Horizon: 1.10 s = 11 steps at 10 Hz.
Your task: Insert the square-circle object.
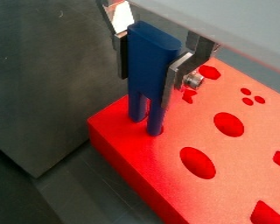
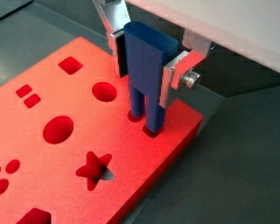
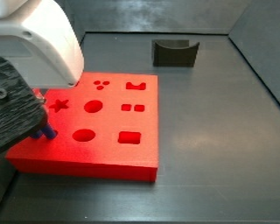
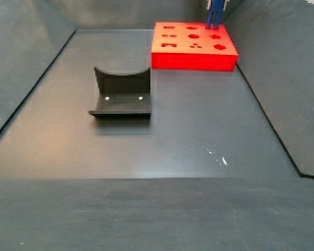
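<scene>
The square-circle object (image 1: 149,74) is a blue piece with a flat body and two legs. My gripper (image 1: 149,54) is shut on its body and holds it upright; both wrist views show this (image 2: 145,57). Its two leg tips (image 2: 146,118) sit in holes near one corner of the red block (image 2: 60,166). In a side view only a bit of the blue piece (image 3: 45,133) shows under the arm at the block's (image 3: 108,122) left edge. In a side view the piece (image 4: 216,12) stands at the block's (image 4: 194,47) far right corner.
The red block has several cut-outs of other shapes: ovals, squares, a star, dots. The fixture (image 4: 121,95) stands in the middle of the dark floor, apart from the block, and shows in both side views (image 3: 175,52). Dark walls border the floor.
</scene>
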Available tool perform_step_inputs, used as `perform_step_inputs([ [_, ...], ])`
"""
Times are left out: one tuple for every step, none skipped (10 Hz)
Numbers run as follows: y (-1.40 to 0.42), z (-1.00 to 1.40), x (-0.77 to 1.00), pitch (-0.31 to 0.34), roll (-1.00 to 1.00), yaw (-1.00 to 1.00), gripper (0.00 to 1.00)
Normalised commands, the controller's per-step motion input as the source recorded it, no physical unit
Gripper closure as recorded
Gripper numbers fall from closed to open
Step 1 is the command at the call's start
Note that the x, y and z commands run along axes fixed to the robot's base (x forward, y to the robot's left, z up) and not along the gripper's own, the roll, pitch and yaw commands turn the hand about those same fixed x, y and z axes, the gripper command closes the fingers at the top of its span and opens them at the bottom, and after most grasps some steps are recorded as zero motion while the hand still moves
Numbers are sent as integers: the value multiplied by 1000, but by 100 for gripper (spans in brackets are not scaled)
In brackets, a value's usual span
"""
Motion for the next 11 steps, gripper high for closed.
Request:
perform_step_inputs([
  [0,-449,0,-47,14,80,100],
  [9,-431,3,-21,31,66,100],
  [0,-329,77,-7,0,0,100],
  [0,-274,154,0,13,-97,100],
  [0,-266,120,0,0,-154,100],
  [0,-217,91,0,0,-143,100],
  [6,-197,74,0,0,-120,100],
  [0,-266,11,0,0,-94,100],
  [80,-323,0,0,0,-111,100],
  [137,-346,-194,-4,0,-106,100],
  [106,-329,-186,-20,0,-94,100],
])
